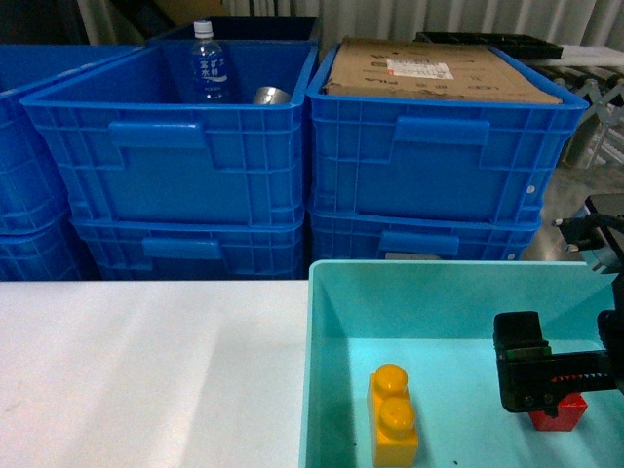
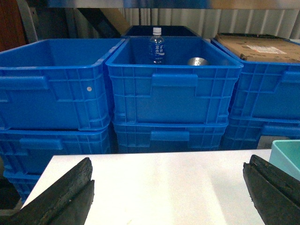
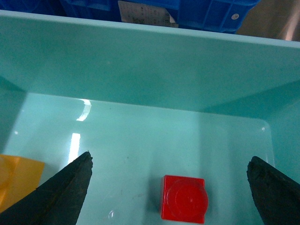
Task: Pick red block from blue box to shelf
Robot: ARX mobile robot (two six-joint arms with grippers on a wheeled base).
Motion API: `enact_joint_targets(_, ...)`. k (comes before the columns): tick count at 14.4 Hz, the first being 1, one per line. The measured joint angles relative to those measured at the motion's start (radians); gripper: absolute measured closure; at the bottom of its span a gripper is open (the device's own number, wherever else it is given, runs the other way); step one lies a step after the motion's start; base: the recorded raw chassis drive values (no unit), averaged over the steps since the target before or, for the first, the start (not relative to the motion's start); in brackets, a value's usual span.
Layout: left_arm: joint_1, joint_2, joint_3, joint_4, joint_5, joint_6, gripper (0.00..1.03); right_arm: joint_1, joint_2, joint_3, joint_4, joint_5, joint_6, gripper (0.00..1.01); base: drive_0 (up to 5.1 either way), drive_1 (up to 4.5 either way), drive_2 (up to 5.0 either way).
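Red block [image 3: 184,199] sat ungrasped in the blue box [image 3: 140,61]; your right gripper [image 3: 171,187] hung wide open, empty, with the whole task left.

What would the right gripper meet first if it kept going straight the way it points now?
Probably the red block, centred between the open right gripper fingers, or the blue box floor around it; depth is unclear.

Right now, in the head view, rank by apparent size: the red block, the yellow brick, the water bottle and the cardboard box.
1. cardboard box
2. yellow brick
3. water bottle, partly hidden by the crate wall and much farther off, so its place against the brick is unsure
4. red block, mostly hidden behind the right gripper
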Motion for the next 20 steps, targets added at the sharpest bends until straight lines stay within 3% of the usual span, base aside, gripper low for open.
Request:
enact_joint_targets(7, 0.000, 0.000, 0.000, 0.000, 0.000, 0.000, 0.05, -0.032, 0.173, 0.100, 0.041, 0.024, 0.063, 0.03, 0.0, 0.00, 0.0)
enact_joint_targets(16, 0.000, 0.000, 0.000, 0.000, 0.000, 0.000, 0.05, -0.029, 0.251, 0.055, 0.127, 0.031, 0.086, 0.03, 0.0, 0.00, 0.0)
enact_joint_targets(17, 0.000, 0.000, 0.000, 0.000, 0.000, 0.000, 0.05, -0.065, 0.306, 0.057, 0.140, 0.027, 0.085, 0.03, 0.0, 0.00, 0.0)
enact_joint_targets(20, 0.000, 0.000, 0.000, 0.000, 0.000, 0.000, 0.05, -0.072, 0.314, 0.060, 0.149, 0.032, 0.077, 0.03, 0.0, 0.00, 0.0)
